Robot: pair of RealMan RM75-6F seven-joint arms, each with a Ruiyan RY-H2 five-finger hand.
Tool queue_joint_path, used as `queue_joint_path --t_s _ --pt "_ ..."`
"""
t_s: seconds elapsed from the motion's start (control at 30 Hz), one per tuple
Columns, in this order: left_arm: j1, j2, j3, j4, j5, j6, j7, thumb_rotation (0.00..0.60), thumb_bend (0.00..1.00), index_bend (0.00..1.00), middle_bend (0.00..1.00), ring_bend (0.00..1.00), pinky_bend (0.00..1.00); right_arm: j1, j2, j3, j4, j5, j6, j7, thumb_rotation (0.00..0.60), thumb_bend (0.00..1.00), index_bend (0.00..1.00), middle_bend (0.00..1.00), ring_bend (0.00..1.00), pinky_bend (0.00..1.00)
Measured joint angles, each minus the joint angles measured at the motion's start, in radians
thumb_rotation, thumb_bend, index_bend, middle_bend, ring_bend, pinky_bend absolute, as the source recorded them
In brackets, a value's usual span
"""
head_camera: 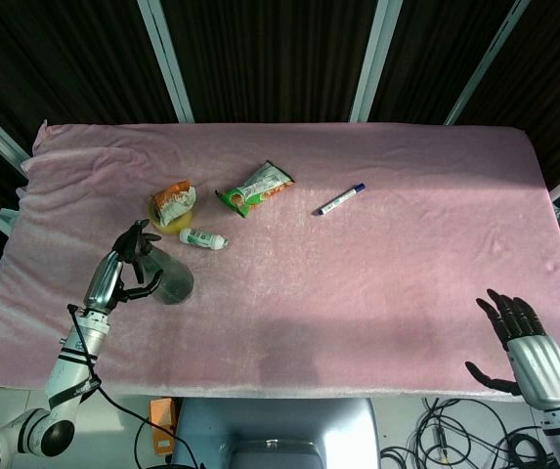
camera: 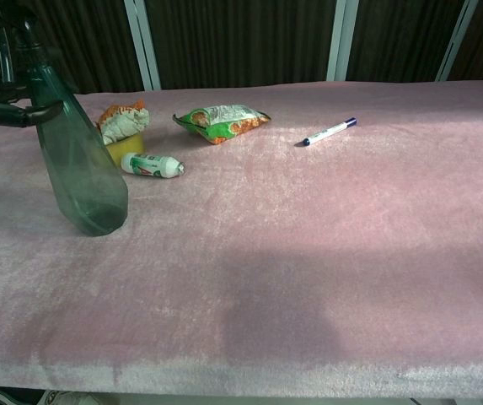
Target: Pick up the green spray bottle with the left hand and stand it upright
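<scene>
The green spray bottle (head_camera: 172,281) stands on its base on the pink cloth at the left, its body (camera: 85,177) dark translucent green and its nozzle leaning slightly left. My left hand (head_camera: 121,269) is beside its neck. One finger (camera: 18,114) still hooks round the neck and the thumb touches the body, while the other fingers are loosened and spread. Most of that hand is cut off at the chest view's left edge. My right hand (head_camera: 524,337) hangs open off the table's near right corner, holding nothing.
Just behind the bottle lie a small white tube (camera: 151,165) and a crumpled orange packet on a yellow cup (camera: 123,121). A green snack packet (head_camera: 255,188) and a pen (head_camera: 341,199) lie further back, towards the middle.
</scene>
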Motion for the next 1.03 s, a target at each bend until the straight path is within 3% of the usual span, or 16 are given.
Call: queue_joint_path --t_s 0.2,0.4,0.53,0.6,0.73,0.9,1.03 --pt "0.009 0.014 0.011 -0.004 0.016 0.018 0.036 0.420 0.32 0.01 0.11 0.00 0.01 0.000 -0.002 0.001 0.000 0.003 -0.002 -0.005 0.600 0.37 0.00 0.00 0.00 0.00" --pt "0.027 0.055 0.042 -0.005 0.044 0.040 0.121 0.407 0.28 0.00 0.00 0.00 0.00 0.000 -0.004 0.000 0.000 0.003 -0.002 -0.010 0.600 0.37 0.00 0.00 0.00 0.00" --pt "0.050 0.087 0.070 0.015 0.060 0.070 0.226 0.402 0.27 0.00 0.00 0.00 0.00 -0.004 -0.002 0.001 0.001 0.004 0.005 -0.005 0.600 0.37 0.00 0.00 0.00 0.00" --pt "0.078 0.108 0.094 0.028 0.069 0.106 0.307 0.431 0.27 0.00 0.00 0.00 0.00 -0.006 -0.001 0.002 0.002 0.005 0.008 -0.004 0.600 0.37 0.00 0.00 0.00 0.00" --pt "0.173 0.152 0.166 0.048 0.096 0.215 0.458 0.594 0.29 0.00 0.00 0.00 0.00 -0.008 -0.005 0.003 0.004 0.008 0.012 -0.014 0.600 0.37 0.00 0.00 0.00 0.00" --pt "0.297 0.193 0.285 0.075 0.163 0.306 0.494 0.600 0.30 0.00 0.00 0.00 0.00 -0.015 -0.012 0.006 0.002 0.010 0.024 -0.033 0.600 0.37 0.00 0.00 0.00 0.00" --pt "0.310 0.208 0.308 0.093 0.218 0.316 0.489 0.600 0.30 0.00 0.00 0.00 0.00 -0.020 -0.019 0.008 0.002 0.010 0.031 -0.049 0.600 0.37 0.00 0.00 0.00 0.00"
